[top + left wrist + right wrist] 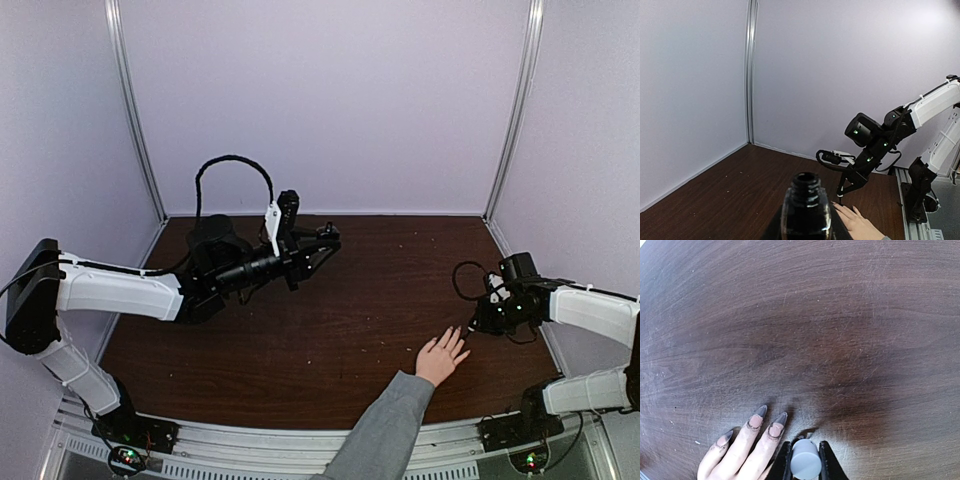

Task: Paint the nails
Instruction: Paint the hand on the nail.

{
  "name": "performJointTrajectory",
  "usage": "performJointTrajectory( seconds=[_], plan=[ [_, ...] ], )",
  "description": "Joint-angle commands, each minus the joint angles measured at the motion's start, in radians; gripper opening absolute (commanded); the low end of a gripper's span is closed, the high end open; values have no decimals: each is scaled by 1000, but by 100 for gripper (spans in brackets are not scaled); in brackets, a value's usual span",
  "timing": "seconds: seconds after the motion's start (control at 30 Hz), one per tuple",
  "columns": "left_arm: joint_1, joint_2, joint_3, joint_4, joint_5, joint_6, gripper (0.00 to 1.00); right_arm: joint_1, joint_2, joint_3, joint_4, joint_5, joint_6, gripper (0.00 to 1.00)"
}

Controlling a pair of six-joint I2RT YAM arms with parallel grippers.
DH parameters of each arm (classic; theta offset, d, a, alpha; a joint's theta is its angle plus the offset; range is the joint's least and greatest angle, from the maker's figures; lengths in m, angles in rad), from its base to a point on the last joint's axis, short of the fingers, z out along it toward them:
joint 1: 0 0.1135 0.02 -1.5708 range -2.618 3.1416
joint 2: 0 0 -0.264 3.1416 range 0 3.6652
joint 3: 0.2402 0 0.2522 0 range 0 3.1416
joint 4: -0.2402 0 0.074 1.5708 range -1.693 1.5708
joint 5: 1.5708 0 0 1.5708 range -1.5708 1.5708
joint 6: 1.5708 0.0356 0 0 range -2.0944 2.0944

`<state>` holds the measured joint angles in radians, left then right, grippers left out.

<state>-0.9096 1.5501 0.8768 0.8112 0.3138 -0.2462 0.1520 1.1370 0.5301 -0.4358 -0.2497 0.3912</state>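
Note:
A light-skinned hand (441,358) with a grey sleeve (385,430) lies flat on the brown table (330,340) at the front right. In the right wrist view its long pointed nails (756,418) are pink at the base with dark tips. My right gripper (805,445) is shut on the grey brush cap (806,462), just right of the nearest nail (777,426). The brush tip is hidden under the cap. From above, my right gripper (477,321) hangs over the fingertips. My left gripper (806,231) is shut on the open dark polish bottle (806,205), held upright above the table's back middle (322,245).
Pale walls with metal corner posts (140,130) close in the table on three sides. A black cable (235,165) loops above the left arm. The right arm (880,140) shows across the table in the left wrist view.

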Motion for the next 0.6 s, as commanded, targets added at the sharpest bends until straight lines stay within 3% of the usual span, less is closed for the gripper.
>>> performJointTrajectory(
  seconds=[0.0, 0.57],
  plan=[
    [9, -6, -11, 59, -6, -9, 0, 3, 1, -4, 14, 27, 0, 0],
    [9, -11, -12, 57, -8, -8, 0, 3, -24, -1, 2, 56, 3, 0]
  ],
)
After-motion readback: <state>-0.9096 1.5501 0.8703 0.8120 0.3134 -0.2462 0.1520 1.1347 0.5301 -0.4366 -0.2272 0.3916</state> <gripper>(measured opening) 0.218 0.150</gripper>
